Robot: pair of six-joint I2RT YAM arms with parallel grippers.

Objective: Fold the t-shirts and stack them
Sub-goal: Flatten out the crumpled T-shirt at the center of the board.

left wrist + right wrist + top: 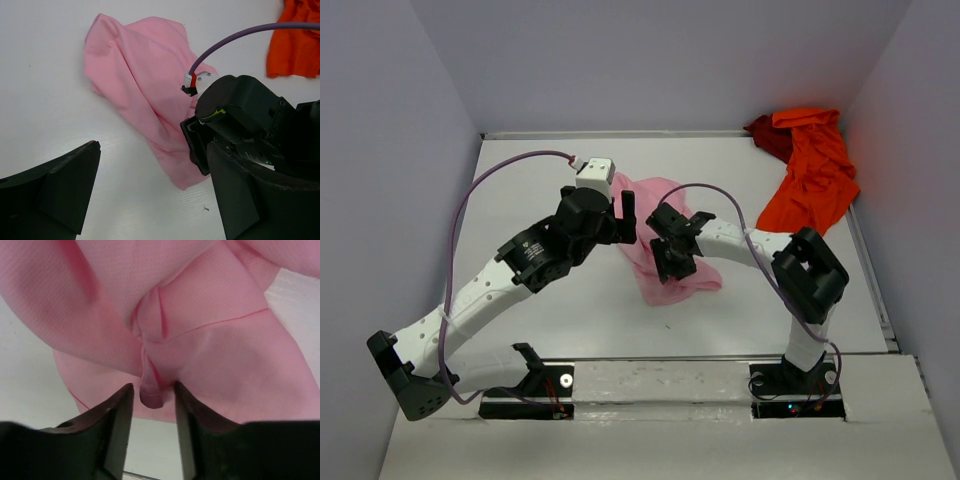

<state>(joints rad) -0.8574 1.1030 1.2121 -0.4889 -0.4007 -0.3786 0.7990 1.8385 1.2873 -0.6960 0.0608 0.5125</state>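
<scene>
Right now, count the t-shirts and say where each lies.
3. Pink t-shirt at the centre of the table; orange-red t-shirt at the far right corner; dark red t-shirt beside it, mostly hidden.

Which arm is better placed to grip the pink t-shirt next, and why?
Probably right. The right gripper straddles a fold of the pink t-shirt, jaws apart; the left gripper hangs open beside it, touching nothing.
</scene>
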